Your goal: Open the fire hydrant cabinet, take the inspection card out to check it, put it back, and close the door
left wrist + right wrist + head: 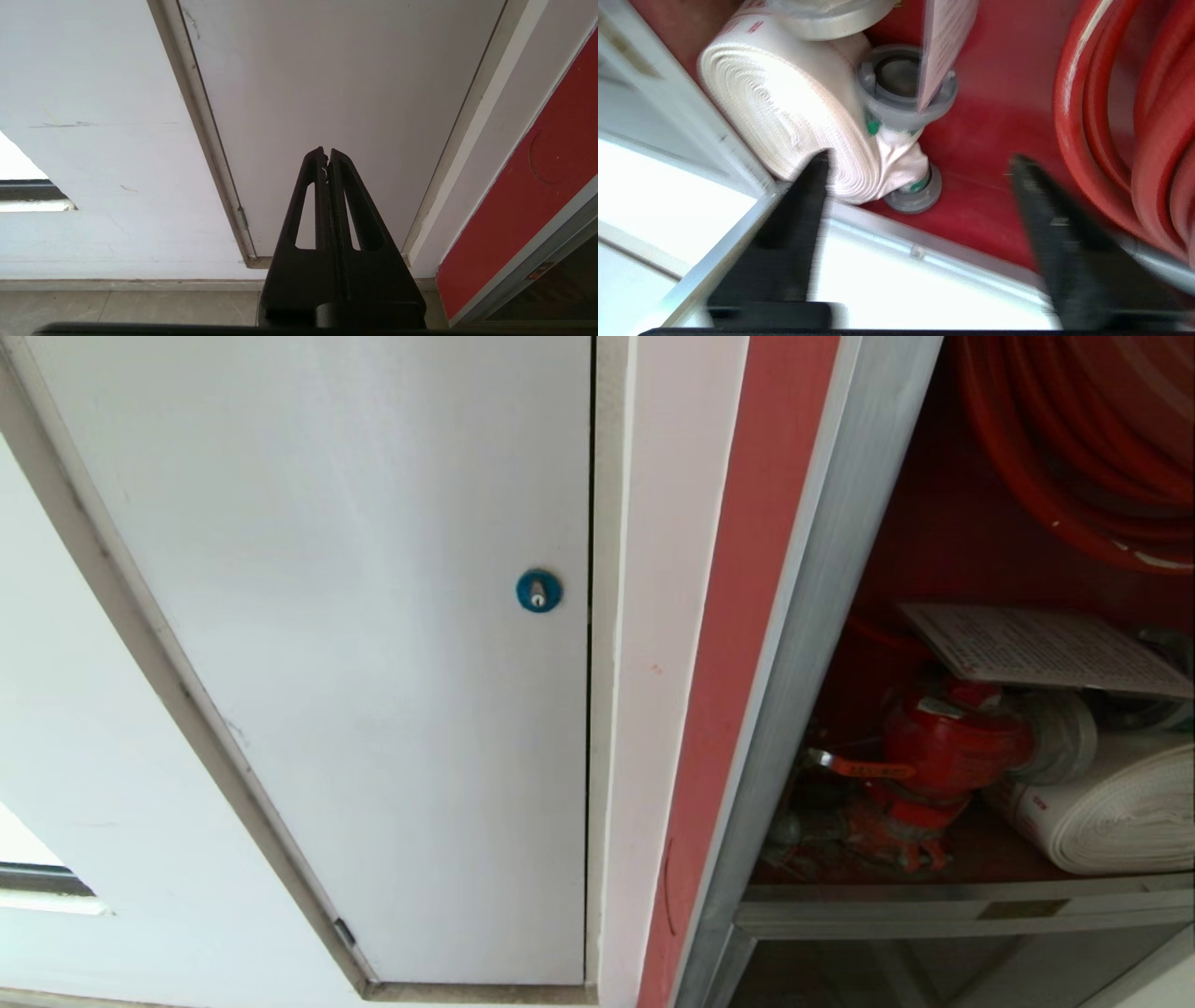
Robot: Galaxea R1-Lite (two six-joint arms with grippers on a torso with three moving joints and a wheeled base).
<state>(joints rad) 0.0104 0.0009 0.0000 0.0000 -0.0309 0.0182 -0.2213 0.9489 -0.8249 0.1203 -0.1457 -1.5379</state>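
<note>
The fire hydrant cabinet (pixel 803 616) stands open at the right, red inside. The inspection card (pixel 1036 649) lies across the red valve (pixel 943 747) and the white hose roll (pixel 1111 812). From the right wrist the card (pixel 945 42) shows edge-on over a grey coupling (pixel 901 88), beside the hose roll (pixel 784 107) and red hose reel (pixel 1134 116). My right gripper (pixel 920 161) is open and empty, back near the cabinet's silver frame (pixel 934 247), apart from the card. My left gripper (pixel 327 154) is shut and empty, pointing at the white panel. The door is out of view.
A plain white panel (pixel 373 644) with a small blue round lock (pixel 539 590) fills the left of the head view. A red strip (pixel 747 644) borders the cabinet. Floor tiles (pixel 117 308) lie below the wall.
</note>
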